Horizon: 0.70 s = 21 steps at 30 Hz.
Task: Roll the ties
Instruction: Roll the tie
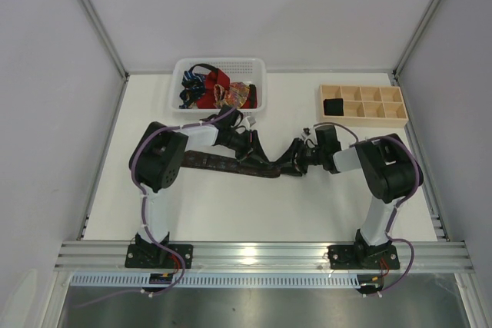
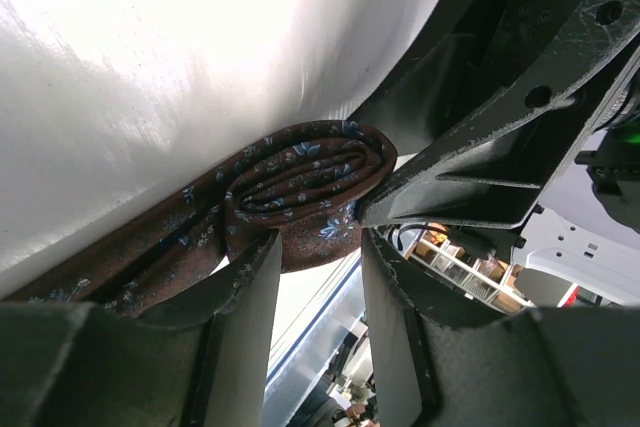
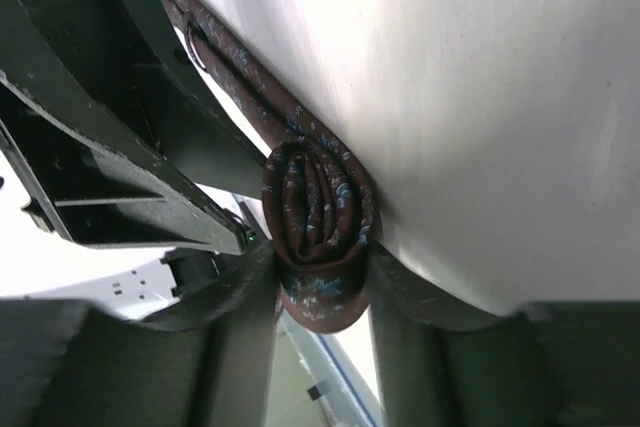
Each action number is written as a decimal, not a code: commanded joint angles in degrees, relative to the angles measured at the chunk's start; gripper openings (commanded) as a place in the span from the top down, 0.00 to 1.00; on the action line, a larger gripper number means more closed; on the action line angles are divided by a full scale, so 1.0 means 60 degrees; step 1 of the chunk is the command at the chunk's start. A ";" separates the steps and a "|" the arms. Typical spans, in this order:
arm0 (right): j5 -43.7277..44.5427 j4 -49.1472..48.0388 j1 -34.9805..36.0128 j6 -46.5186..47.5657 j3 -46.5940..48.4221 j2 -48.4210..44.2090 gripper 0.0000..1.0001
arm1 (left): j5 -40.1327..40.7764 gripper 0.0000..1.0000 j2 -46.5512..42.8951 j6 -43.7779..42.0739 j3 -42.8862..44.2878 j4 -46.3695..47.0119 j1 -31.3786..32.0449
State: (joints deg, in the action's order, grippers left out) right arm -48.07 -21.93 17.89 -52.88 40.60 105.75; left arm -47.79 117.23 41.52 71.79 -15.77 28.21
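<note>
A dark brown patterned tie (image 1: 223, 164) lies flat across the table's middle. Its right end is wound into a small roll (image 3: 315, 209), also seen in the left wrist view (image 2: 305, 185). My right gripper (image 1: 294, 160) (image 3: 320, 272) is closing on this roll, one finger on each side. My left gripper (image 1: 257, 153) (image 2: 318, 252) is open, its fingertips right at the roll with part of it between them. The rest of the tie trails off to the left (image 2: 130, 257). More ties, red, blue and orange-patterned (image 1: 219, 91), lie heaped in the basket.
The white mesh basket (image 1: 258, 74) stands at the back centre-left. A pale wooden tray (image 1: 377, 113) with square compartments stands at the back right, with a dark item (image 1: 333, 105) in one compartment. Both arms meet close together at mid-table.
</note>
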 commanded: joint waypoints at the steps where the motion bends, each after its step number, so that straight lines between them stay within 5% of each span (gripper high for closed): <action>1: 0.0175 0.0768 0.0168 0.0112 0.0557 -0.0208 0.58 | -0.0033 0.57 0.0149 -0.0298 0.0149 -0.0052 0.0015; 10: 0.0585 0.4090 0.0212 0.1018 0.1450 -0.0984 0.85 | -0.0136 0.59 0.0398 0.0067 0.0281 0.0313 0.0630; 21: 0.1536 0.7473 0.0109 0.1854 0.1378 -0.2668 0.88 | -0.0253 0.61 0.0837 0.0463 0.0969 0.0446 0.1919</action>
State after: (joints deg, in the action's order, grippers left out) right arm -38.35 15.70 17.91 -43.55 47.24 94.00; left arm -48.80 120.68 42.87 75.05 -15.44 36.03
